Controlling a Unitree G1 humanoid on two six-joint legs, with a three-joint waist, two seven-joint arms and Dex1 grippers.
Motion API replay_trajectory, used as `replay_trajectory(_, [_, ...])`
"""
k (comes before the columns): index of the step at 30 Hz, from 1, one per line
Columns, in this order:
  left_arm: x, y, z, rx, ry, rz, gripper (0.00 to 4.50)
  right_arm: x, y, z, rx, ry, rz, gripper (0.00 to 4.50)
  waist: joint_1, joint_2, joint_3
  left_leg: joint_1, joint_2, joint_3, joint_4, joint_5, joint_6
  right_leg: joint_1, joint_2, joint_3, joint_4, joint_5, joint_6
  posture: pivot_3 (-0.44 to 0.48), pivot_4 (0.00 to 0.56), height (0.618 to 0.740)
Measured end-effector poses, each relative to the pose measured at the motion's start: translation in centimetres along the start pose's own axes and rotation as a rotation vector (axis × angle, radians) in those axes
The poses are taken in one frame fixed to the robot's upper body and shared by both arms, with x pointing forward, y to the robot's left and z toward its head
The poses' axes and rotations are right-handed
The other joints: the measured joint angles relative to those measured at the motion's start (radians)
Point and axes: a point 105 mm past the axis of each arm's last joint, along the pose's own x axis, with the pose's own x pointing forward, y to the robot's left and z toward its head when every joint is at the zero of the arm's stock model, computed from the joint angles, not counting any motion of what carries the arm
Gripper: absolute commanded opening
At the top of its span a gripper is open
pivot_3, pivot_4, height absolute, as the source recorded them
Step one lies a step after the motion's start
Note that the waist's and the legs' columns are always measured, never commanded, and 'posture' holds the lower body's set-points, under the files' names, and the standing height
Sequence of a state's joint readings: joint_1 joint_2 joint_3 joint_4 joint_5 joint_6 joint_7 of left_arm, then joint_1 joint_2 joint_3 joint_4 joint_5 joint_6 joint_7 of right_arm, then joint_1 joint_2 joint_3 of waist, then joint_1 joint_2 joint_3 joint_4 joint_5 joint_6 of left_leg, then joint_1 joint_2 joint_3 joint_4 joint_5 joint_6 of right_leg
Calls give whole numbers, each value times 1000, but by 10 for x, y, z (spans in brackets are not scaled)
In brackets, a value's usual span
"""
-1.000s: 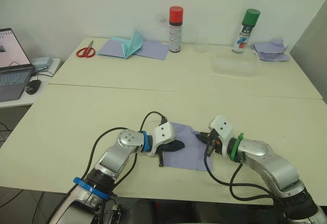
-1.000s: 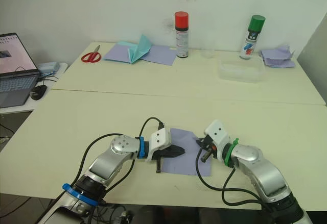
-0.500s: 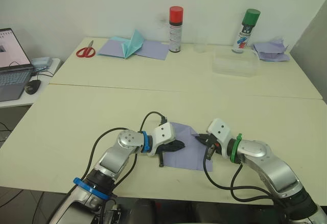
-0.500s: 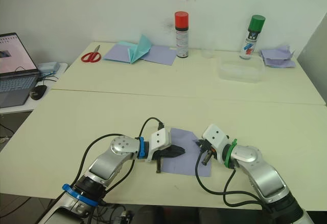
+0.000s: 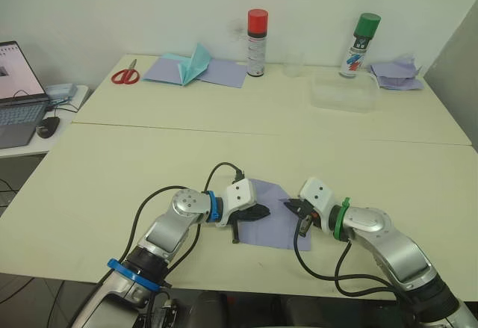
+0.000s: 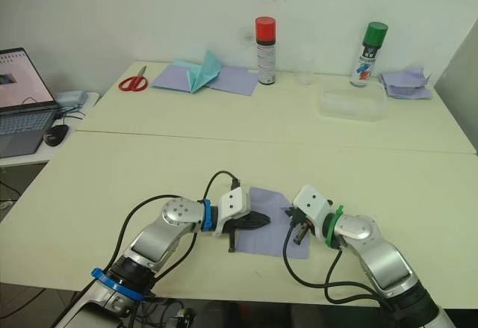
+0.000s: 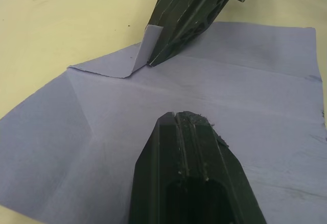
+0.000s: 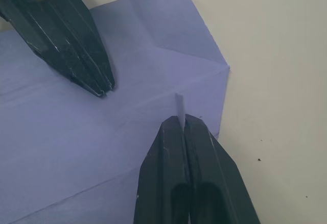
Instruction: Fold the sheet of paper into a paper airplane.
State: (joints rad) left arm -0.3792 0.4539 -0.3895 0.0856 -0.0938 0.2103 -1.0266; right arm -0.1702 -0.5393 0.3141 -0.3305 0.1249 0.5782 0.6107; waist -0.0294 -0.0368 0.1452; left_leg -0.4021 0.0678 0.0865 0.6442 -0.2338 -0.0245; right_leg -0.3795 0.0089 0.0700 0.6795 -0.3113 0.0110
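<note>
The sheet of paper (image 5: pixel 277 226) lies flat near the table's front edge, pale lavender with crease lines (image 7: pixel 102 106). My left gripper (image 5: pixel 263 212) is shut and its tip rests on the middle of the sheet (image 7: pixel 175 116). My right gripper (image 5: pixel 289 205) is shut on the sheet's right edge. It pinches a small flap (image 7: pixel 145 43) and holds it down at the table, and a sliver of paper sticks up between the fingertips (image 8: pixel 180 106). The two tips face each other, a short gap apart.
At the back stand a teal pointed paper shape on lavender sheets (image 5: pixel 196 63), red scissors (image 5: pixel 125 76), a red-capped can (image 5: pixel 257 42), a green-capped can (image 5: pixel 361 44), a clear plastic box (image 5: pixel 345 93) and a crumpled lavender pile (image 5: pixel 396 74). A laptop (image 5: pixel 16 93) sits far left.
My right gripper has moved down to the table, bringing the pinched edge of the sheet with it. The left gripper has stayed in place on the paper.
</note>
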Motion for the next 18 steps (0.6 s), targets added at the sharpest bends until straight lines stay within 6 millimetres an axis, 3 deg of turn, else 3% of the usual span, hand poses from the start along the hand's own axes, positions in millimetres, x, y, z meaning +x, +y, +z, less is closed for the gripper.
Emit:
replay_trajectory(10, [0, 2, 0, -5, 3, 11, 0, 0, 0, 0, -1, 1, 1, 13, 0, 0, 0, 0, 0, 0, 0, 0, 0, 0, 0, 0, 0, 0, 0, 0, 150, 740])
replay_trajectory(18, [-2, 22, 5, -141, -30, 106, 0, 0, 1, 0, -6, -1, 9, 13, -1, -1, 1, 0, -1, 0, -1, 0, 0, 0, 0, 0, 0, -1, 1, 0, 150, 740])
